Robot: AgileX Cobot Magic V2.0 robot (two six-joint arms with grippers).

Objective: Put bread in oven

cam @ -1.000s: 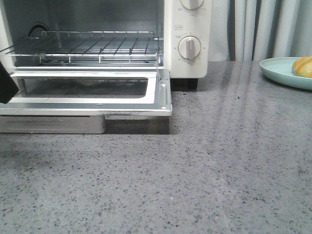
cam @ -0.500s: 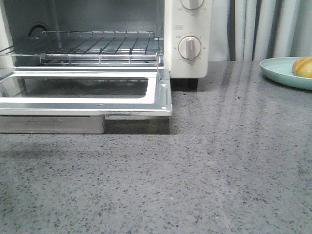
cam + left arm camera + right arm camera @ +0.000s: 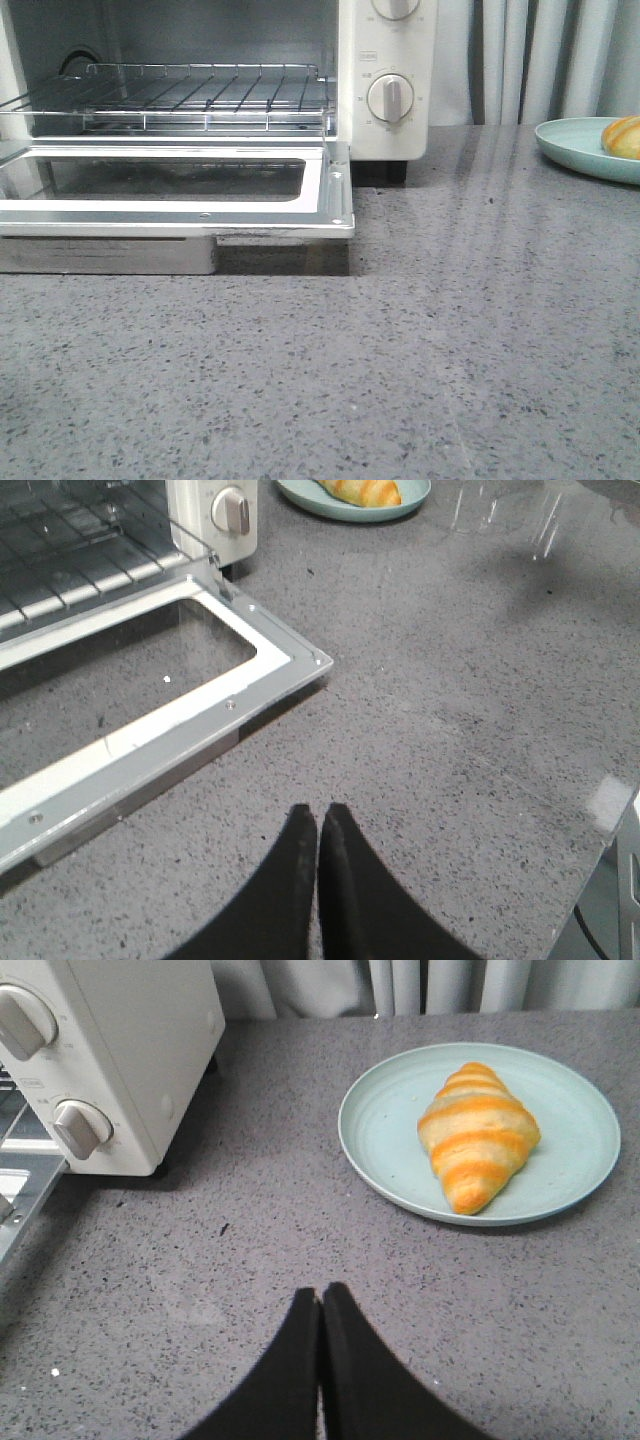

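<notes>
**Oven open, bread on its plate, both grippers closed and empty**

Across the grey speckled stone table [image 3: 450, 340] we see the cream-white toaster oven [image 3: 385, 100] standing at the left, its glass-window door [image 3: 180, 185] folded down flat and its metal wire rack [image 3: 200, 92] bare inside. Two round silver-white knobs [image 3: 389, 98] sit on the oven's right-hand panel, and a black foot shows beneath it. Pale curtains [image 3: 540, 55] hang behind the table.

Well apart from the oven, at the right edge of the front view, we find the pale teal round plate [image 3: 390, 1140]. Our glossy golden-orange bread [image 3: 477, 1132], a croissant-shaped roll with cream stripes, lies on that plate.

Our left gripper [image 3: 318, 825] hangs over bare table just beside the front corner of the lowered door, its black fingers pressed together with nothing between them. Our right gripper [image 3: 320, 1305] hangs over the table near the plate, touching neither plate nor bread, its fingers likewise pressed together and empty.
</notes>
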